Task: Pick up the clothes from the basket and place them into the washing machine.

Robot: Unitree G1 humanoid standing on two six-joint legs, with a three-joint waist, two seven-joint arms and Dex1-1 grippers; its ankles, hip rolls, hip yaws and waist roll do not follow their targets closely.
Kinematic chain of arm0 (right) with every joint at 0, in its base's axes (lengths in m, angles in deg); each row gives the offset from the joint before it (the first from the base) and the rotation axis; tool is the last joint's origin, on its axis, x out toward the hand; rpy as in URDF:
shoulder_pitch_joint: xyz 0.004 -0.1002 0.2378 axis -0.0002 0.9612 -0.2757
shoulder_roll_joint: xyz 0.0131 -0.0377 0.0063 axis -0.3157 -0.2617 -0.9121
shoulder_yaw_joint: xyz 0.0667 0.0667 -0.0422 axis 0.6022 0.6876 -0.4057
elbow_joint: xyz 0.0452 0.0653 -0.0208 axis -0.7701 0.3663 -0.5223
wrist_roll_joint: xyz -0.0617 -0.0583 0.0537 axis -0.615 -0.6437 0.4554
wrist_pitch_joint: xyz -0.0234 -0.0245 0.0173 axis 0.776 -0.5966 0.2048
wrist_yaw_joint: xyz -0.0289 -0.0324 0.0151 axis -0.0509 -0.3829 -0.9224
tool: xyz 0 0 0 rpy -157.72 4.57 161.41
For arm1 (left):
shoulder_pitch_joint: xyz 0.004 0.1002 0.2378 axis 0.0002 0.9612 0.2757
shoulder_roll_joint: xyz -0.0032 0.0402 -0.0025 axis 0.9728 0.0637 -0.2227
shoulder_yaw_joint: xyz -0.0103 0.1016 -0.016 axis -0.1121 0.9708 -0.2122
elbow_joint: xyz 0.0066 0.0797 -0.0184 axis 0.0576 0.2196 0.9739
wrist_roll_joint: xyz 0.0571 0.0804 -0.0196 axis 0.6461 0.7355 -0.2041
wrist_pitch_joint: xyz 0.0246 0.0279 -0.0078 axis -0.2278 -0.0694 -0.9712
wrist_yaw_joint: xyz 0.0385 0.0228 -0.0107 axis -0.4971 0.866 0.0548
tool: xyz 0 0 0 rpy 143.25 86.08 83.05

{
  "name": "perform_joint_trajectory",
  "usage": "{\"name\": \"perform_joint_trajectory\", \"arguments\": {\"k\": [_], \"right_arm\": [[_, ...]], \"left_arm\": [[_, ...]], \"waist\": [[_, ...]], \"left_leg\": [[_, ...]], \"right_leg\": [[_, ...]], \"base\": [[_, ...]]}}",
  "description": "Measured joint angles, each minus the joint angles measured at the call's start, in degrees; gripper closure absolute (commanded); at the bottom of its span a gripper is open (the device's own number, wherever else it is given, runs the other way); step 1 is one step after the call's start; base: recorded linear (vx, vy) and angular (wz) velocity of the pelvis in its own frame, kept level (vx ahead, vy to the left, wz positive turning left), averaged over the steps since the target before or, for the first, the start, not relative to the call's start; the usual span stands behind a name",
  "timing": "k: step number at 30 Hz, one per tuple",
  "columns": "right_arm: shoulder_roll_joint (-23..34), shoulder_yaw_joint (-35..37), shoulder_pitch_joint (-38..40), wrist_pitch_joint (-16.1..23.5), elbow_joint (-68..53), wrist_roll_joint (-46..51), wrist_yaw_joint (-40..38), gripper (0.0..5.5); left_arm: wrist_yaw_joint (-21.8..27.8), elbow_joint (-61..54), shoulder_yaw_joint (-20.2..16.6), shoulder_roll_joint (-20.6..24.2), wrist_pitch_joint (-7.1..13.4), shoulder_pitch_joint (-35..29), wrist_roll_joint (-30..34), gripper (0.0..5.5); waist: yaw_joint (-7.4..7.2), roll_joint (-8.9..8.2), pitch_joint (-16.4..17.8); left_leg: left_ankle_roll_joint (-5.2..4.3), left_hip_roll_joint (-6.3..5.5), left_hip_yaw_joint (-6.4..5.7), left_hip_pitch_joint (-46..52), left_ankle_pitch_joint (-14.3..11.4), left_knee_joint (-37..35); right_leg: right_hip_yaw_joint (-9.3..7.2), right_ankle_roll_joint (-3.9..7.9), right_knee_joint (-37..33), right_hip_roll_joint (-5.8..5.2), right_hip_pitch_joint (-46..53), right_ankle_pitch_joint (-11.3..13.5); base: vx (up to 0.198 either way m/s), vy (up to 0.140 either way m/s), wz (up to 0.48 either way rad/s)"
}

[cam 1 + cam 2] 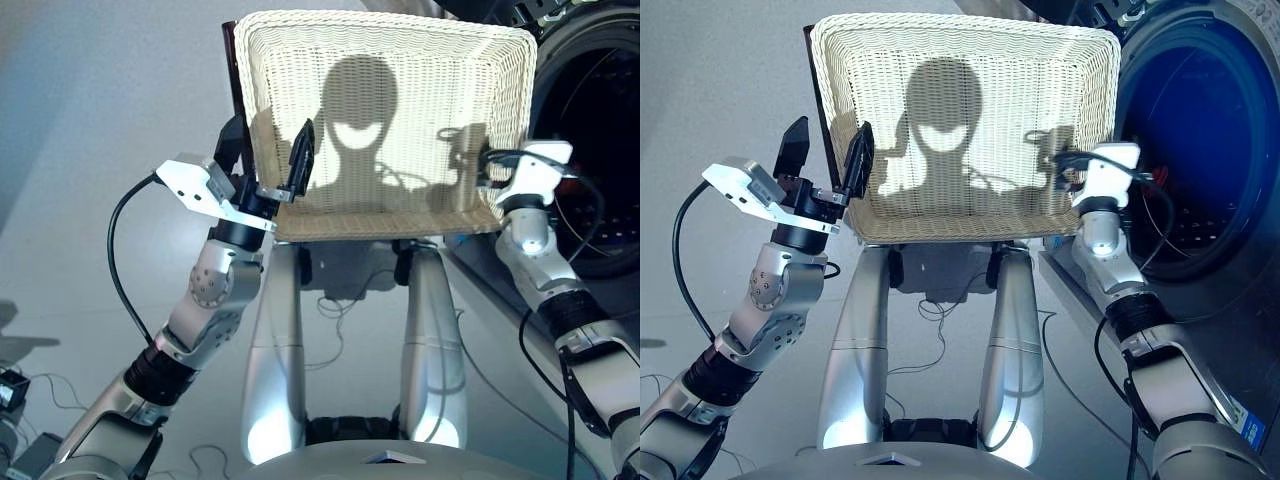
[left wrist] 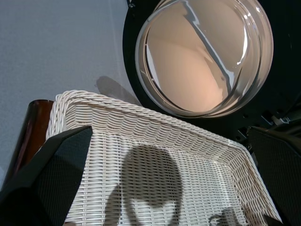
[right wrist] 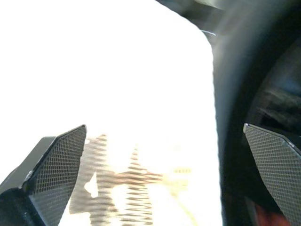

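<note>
No clothes show in the basket (image 1: 385, 110): its woven floor is bare from rim to rim in both eye views and in the left wrist view, so you should judge the picking as done or nearly so. Start with the washing machine (image 1: 1200, 150), which stands to the robot's right of the basket, its round opening facing across toward it, with a dark blue mass inside the drum; you cannot tell for sure whether that is cloth or only shade. A hint of orange-red sits low in the right wrist view, too blurred for you to name. The glass door (image 2: 204, 56) hangs open beyond the basket's far rim. The basket itself lies straight ahead, its long axis running side to side between the two arms. The right pincer (image 1: 478, 160) is the nearer one to the drum; it sits at the basket's right edge, fingers wide apart and holding nothing. The left pincer (image 1: 825, 155) stands at the left rim, likewise spread wide and empty, one finger over the rim inside the basket and the other outside it.
</note>
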Motion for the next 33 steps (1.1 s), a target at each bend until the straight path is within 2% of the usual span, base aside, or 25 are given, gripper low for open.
{"name": "perform_joint_trajectory", "arguments": {"k": [2,7,10,13,16,19,22,25,26,28,33], "right_arm": [[1.8,-2.6,0.1,-0.2,-3.3,-2.9,2.4,0.00],[1.0,-4.1,2.6,0.0,-7.0,-3.3,6.7,0.00],[0.6,-4.2,7.5,0.1,-9.9,-3.3,8.3,0.00],[-1.8,-1.7,14.8,0.3,-11.8,-2.5,9.6,0.00],[-7.3,2.0,21.1,0.5,-9.8,0.5,11.2,0.00],[-10.1,2.2,23.5,0.0,-3.2,3.3,13.8,0.00],[-13.2,5.5,24.9,-0.1,4.8,4.2,16.5,0.00],[-16.8,9.9,27.8,0.0,8.8,6.6,19.1,0.00],[-18.1,11.0,28.5,-0.3,10.6,6.8,19.6,0.00],[-19.7,11.6,30.5,-0.6,14.6,7.1,21.0,0.00],[-23.6,13.7,34.2,-2.7,24.8,7.5,22.7,0.00]], "left_arm": [[0.9,0.0,0.1,0.7,0.0,0.5,0.0,0.00],[1.8,1.0,0.2,0.9,0.0,1.0,0.0,0.00],[3.6,4.5,0.0,0.9,-0.1,2.0,0.0,0.00],[4.8,6.9,-0.4,0.6,-0.1,4.6,0.1,0.00],[6.9,14.5,-1.4,-1.2,-0.4,6.2,0.3,0.00],[11.1,24.7,-2.0,-3.5,-2.3,7.5,0.2,0.00],[15.5,36.2,-2.5,-6.3,-3.0,8.0,2.6,0.00],[17.6,42.4,-6.0,-8.6,-3.1,11.7,6.4,0.00],[18.2,44.7,-7.1,-9.3,-3.4,12.4,7.0,0.00],[19.1,49.4,-9.9,-10.5,-3.8,15.2,9.3,0.00],[19.2,61.5,-15.6,-13.0,-4.5,19.9,13.8,0.00]], "waist": [[-0.01,-0.16,0.0],[0.09,-0.35,0.0],[-0.01,-0.71,-0.1],[0.08,-1.16,-0.2],[-0.21,-1.26,-0.2],[-0.84,-1.20,-0.3],[-1.26,-1.22,-0.3],[-1.34,-1.64,-0.8],[-1.28,-1.84,-1.2],[-1.49,-2.53,-4.2],[-1.40,-4.49,-12.8]], "left_leg": [[0.00,-0.01,0.02,0.1,0.0,0.0],[0.03,-0.06,0.39,3.1,0.0,-1.1],[-0.02,0.00,1.03,8.9,0.0,-4.1],[0.17,-0.06,1.16,16.0,0.2,-7.6],[0.06,0.18,1.35,23.9,0.4,-11.8],[0.00,0.39,1.12,32.0,0.7,-16.0],[0.13,0.38,1.01,40.3,0.9,-19.7],[0.12,0.87,1.07,47.8,1.0,-24.0],[0.04,0.75,1.16,49.7,1.1,-25.1],[-0.09,1.07,1.43,51.8,1.2,-27.5],[-0.12,1.29,3.63,58.7,1.5,-33.5]], "right_leg": [[-0.01,0.00,0.0,0.00,0.0,0.0],[0.14,0.03,-0.8,-0.12,2.8,0.0],[0.22,0.08,-3.1,-0.37,8.2,0.0],[-0.34,0.08,-6.4,-0.43,15.1,0.1],[-1.06,0.37,-11.0,-0.41,23.2,0.5],[-2.43,0.77,-16.9,-0.34,32.4,1.6],[-3.62,1.12,-22.3,-0.48,41.7,2.6],[-4.48,1.17,-27.8,-0.40,49.9,3.4],[-4.68,1.17,-29.5,-0.20,52.1,3.9],[-4.96,1.05,-32.8,-0.04,54.4,4.6],[-4.90,1.09,-39.4,0.06,60.8,6.2]], "base": [[0.000,0.000,0.000],[0.025,0.001,-0.008],[0.097,0.013,-0.049],[0.126,0.035,-0.037],[0.130,0.018,-0.055],[0.142,0.009,0.001],[0.137,0.025,0.036],[0.176,0.024,-0.010],[0.177,0.028,-0.035],[0.163,0.027,-0.078],[0.152,0.034,-0.173]]}}
